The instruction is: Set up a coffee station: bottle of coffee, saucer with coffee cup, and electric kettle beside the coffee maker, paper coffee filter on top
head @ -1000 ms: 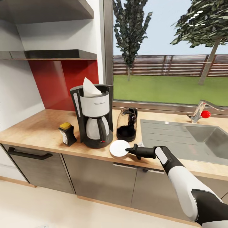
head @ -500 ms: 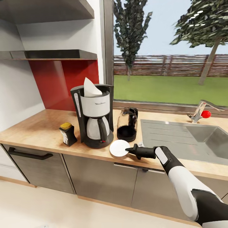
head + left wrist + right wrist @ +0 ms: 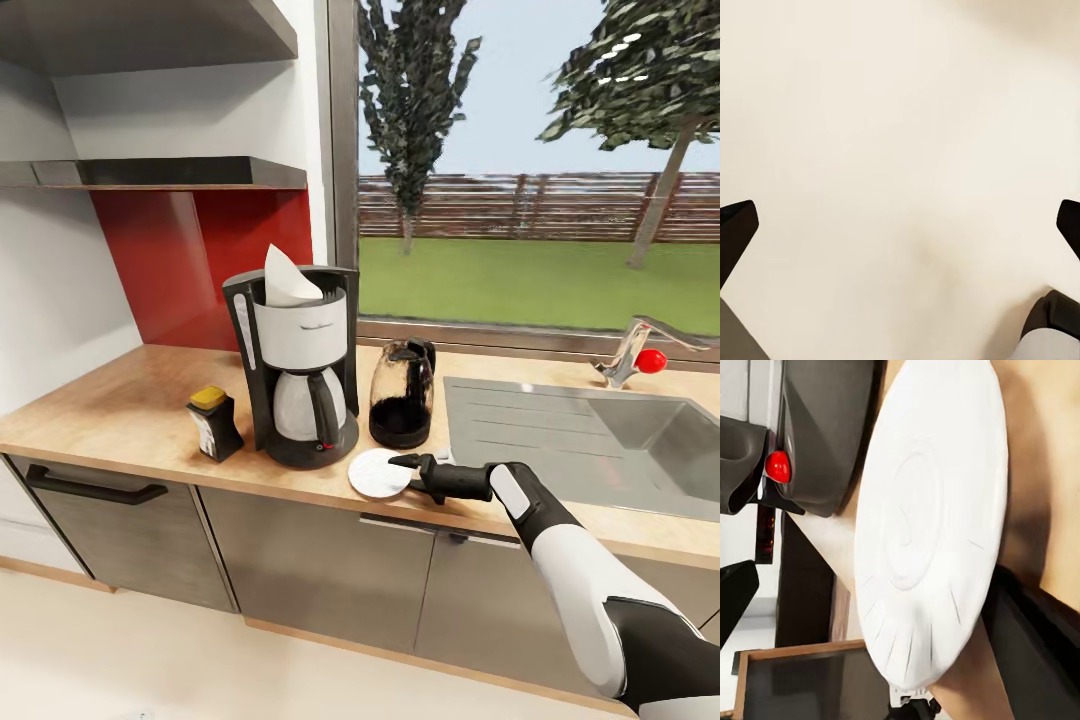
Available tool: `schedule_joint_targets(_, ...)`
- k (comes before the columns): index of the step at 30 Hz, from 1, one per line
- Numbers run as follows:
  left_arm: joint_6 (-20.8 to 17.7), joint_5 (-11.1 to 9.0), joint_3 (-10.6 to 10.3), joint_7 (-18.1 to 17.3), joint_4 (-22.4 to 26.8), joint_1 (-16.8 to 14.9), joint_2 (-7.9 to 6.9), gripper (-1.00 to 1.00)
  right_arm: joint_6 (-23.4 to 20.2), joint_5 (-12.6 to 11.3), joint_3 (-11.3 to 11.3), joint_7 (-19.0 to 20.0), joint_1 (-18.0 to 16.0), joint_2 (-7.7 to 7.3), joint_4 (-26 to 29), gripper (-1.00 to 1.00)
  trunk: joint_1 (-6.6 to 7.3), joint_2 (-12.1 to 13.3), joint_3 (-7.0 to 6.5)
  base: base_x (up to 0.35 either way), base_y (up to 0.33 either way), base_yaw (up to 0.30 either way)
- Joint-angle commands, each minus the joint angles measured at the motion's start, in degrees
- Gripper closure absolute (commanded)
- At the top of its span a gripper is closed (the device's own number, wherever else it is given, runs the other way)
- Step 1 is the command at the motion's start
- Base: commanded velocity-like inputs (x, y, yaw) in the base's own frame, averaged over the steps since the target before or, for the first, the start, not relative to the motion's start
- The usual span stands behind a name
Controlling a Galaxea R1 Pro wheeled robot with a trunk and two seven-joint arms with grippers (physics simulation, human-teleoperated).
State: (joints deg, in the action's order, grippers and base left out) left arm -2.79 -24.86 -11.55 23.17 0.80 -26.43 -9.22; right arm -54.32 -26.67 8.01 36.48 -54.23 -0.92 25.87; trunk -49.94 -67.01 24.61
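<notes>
The white saucer (image 3: 376, 473) lies flat on the kitchen countertop (image 3: 120, 400), just in front of the coffee maker (image 3: 300, 370) and the electric kettle (image 3: 402, 395). My right gripper (image 3: 408, 474) stands open at the saucer's right rim, one finger above it and one beside it. In the right wrist view the saucer (image 3: 930, 525) sits close between the spread fingers (image 3: 1039, 649), near the coffee maker's red switch (image 3: 778, 466). The paper coffee filter (image 3: 285, 278) stands in the maker's top. The bottle of coffee (image 3: 213, 422) is left of the maker. The coffee cup is out of view. My left gripper (image 3: 900, 225) hangs open over beige floor.
A steel sink (image 3: 600, 440) with a faucet (image 3: 630, 355) fills the counter's right part. The black kitchen shelf (image 3: 180, 172) runs along the wall above the red backsplash. Dark grey cabinet fronts (image 3: 310, 570) sit under the counter, and a big window is behind.
The right gripper's fingers have spread apart and let go of the saucer. The saucer went from tilted in the grip to lying flat on the counter.
</notes>
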Motion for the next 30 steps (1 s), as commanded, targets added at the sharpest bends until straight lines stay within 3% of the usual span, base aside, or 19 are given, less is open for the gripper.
schedule_joint_targets(1, -0.3, -0.4, -0.5, 0.2, 0.1, 0.0, -0.01, -1.00, 0.0, 2.1, 0.0, 0.1, 0.0, 0.04, -0.3, -1.00, -0.01, 0.0, 0.07, 0.000, 0.000, 0.000)
schedule_joint_targets(30, -0.4, -0.4, -0.5, 0.2, 0.1, 0.0, 0.00, -1.00, 0.0, 2.1, 0.0, 0.0, 0.0, 0.04, -0.3, -1.00, -0.01, 0.0, 0.07, 0.044, -0.034, 0.000)
